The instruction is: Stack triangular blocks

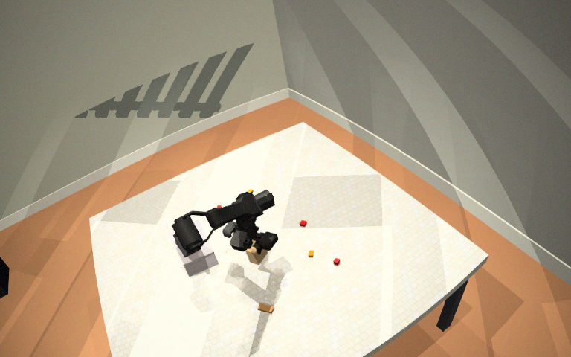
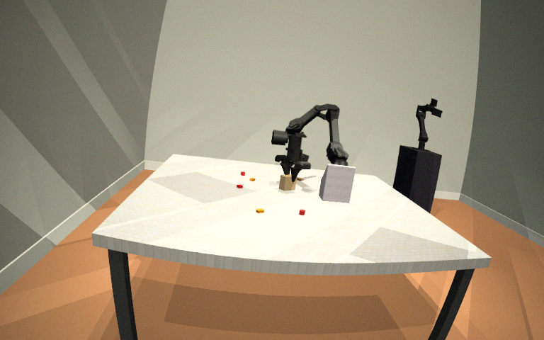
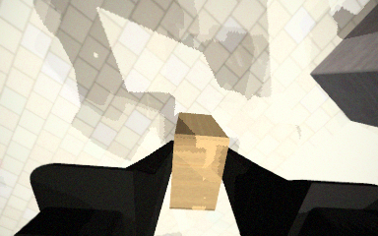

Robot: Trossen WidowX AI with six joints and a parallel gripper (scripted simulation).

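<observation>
In the wrist view the gripper fills the lower part of the frame, its two dark fingers pressed against the left and right sides of a tan wooden block that stands between them, so the claw is closed on that block. Whether this block is a single triangular piece or the two already joined cannot be told from these views.

In the exterior view the block sits on the white tiled table a little right of the frame's centre, with the gripper coming straight down onto its top from the bent black arm. A pale grey box stands just to the right of it.

From the top view the held block lies near the middle of the frame, beneath the gripper. A second, flat tan piece lies well apart, lower in the frame. Two small red cubes and a small orange cube lie scattered to the right.
</observation>
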